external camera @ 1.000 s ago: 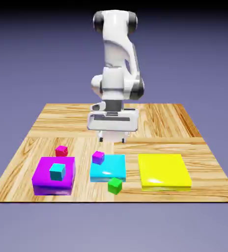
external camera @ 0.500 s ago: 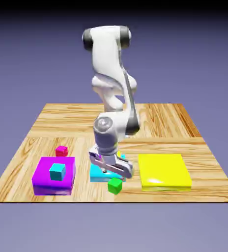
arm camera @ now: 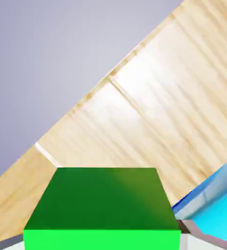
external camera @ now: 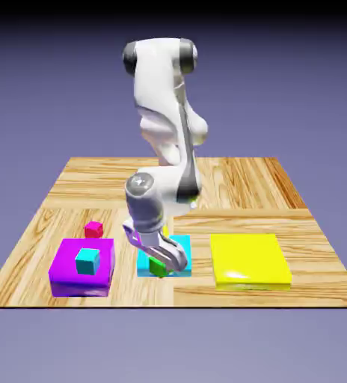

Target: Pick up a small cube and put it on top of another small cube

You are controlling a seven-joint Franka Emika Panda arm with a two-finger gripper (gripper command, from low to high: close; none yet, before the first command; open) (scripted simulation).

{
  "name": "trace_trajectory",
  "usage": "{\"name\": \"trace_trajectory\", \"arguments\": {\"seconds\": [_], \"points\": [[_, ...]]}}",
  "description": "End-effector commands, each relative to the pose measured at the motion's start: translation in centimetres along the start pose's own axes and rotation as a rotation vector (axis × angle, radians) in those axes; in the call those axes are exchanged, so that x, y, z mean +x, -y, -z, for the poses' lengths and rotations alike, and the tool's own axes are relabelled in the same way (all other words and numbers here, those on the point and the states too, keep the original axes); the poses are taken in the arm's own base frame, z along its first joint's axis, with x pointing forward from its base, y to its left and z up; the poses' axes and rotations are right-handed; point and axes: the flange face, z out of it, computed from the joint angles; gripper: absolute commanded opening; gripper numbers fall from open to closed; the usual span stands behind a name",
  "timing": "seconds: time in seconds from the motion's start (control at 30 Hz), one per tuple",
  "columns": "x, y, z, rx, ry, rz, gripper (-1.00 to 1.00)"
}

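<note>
A small, solid green cube [external camera: 158, 267] is sitting between the two fingertips of the gripper [arm camera: 103, 239], which is pinching it from both sides. In the hand view the cube is looming large, one face showing dark green with an olive tint toward a corner, the face below it glowing bright green. From the exterior view it is showing just under the tilted white hand, in front of part of the glossy cyan slab [external camera: 182, 244], near the slab's near edge; I cannot tell whether its underside is touching anything.

Toward the exterior view's left, a thick, shiny purple block [external camera: 63, 262] is resting on the table, carrying a small teal cube [external camera: 87, 261] on its top. Toward the right, a broad, flat, glossy yellow slab [external camera: 249, 258] is lying well apart from the purple block. The cyan slab is lying between those two, and the hand is covering much of its left part, so I cannot make out everything on it. A little patch of yellow is peeking out beside the wrist, too small to identify.

Farther back, a small crimson-pink cube [external camera: 93, 230] is standing on the pale wooden table [external camera: 244, 183], just beyond the purple block. The white arm [external camera: 158, 90] is rising behind, leaning toward the near side.
</note>
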Motion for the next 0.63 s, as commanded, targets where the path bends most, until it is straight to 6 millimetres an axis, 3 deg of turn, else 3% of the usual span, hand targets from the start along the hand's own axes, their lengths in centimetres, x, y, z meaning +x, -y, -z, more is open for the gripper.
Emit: {"name": "trace_trajectory", "arguments": {"seconds": [0.0, 0.2, 0.23, 0.27, 0.4, 0.43, 0.47, 0.6], "points": [[1.9, 0.3, 1.6, 0.014, 0.013, -0.092, -1.00], [13.6, -0.2, 11.4, 0.098, 0.132, -0.623, -1.00], [14.0, -0.3, 11.7, 0.101, 0.137, -0.639, -1.00], [14.0, -0.3, 11.7, 0.101, 0.137, -0.639, -1.00], [13.8, 0.7, 4.8, 0.101, 0.137, -0.640, -1.00], [13.8, 0.7, 4.8, 0.101, 0.137, -0.640, 1.00], [13.8, 0.7, 4.8, 0.101, 0.137, -0.640, 1.00], [14.0, -0.3, 11.7, 0.101, 0.137, -0.639, 1.00]]}}
